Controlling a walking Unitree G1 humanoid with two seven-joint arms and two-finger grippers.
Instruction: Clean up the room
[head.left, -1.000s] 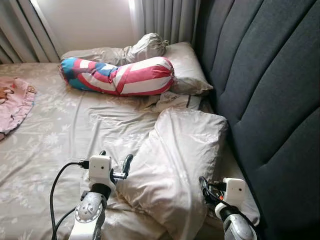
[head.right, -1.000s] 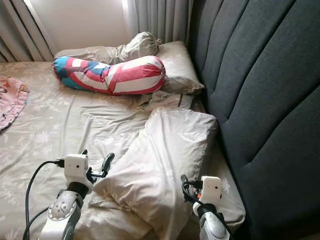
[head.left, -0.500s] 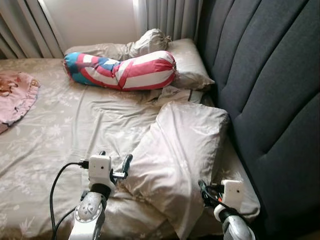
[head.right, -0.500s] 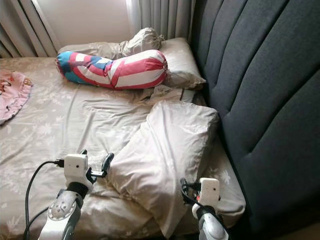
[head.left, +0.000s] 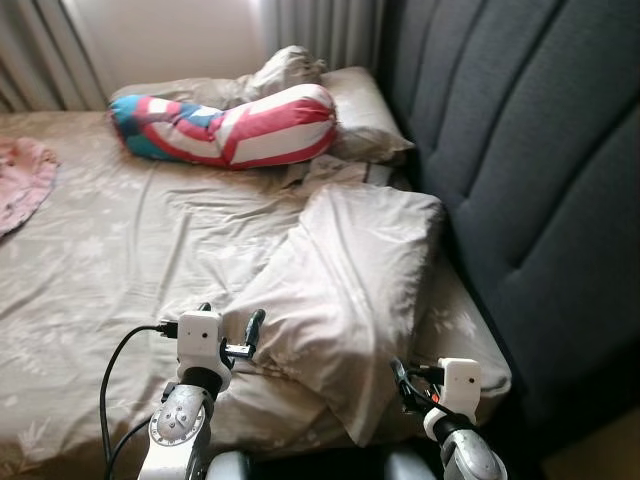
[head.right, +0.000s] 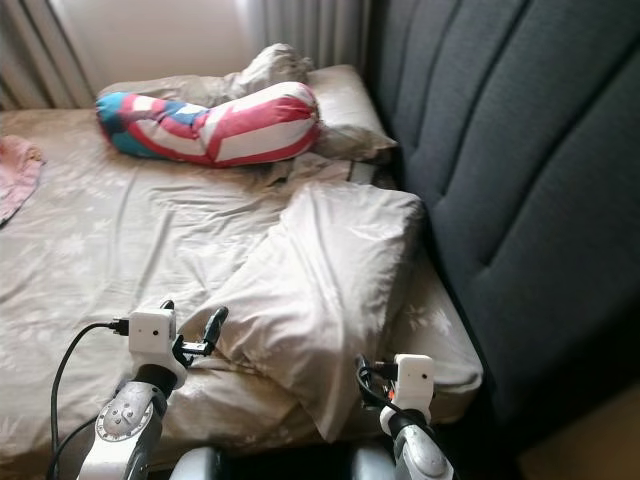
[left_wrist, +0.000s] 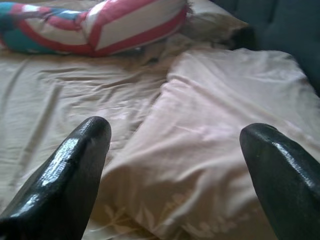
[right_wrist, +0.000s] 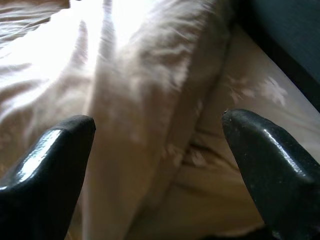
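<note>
Two end effectors, left (head.left: 228, 322) and right (right_wrist: 160, 165), hovered with fingers spread apart over a beige pillow (head.left: 350, 280) lying near the bed's (head.left: 120, 240) dark headboard (head.left: 530, 150); a striped bolster (head.left: 225, 125) and possibly pink cloth (head.left: 25, 180) lay beyond.

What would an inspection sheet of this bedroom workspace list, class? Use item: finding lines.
Surface: bed sheet, beige, floral, wrinkled.
Job's things: large beige pillow lying askew beside the headboard; striped bolster at the far end, against a second pillow.
Clutter: pink cloth at the bed's left edge; bunched fabric behind the bolster.
Grippers: left gripper and right gripper, fingers open, empty, near the pillow's near end.
Cables: black cable looping from the left wrist.
Surroundings: dark padded headboard; curtains.
</note>
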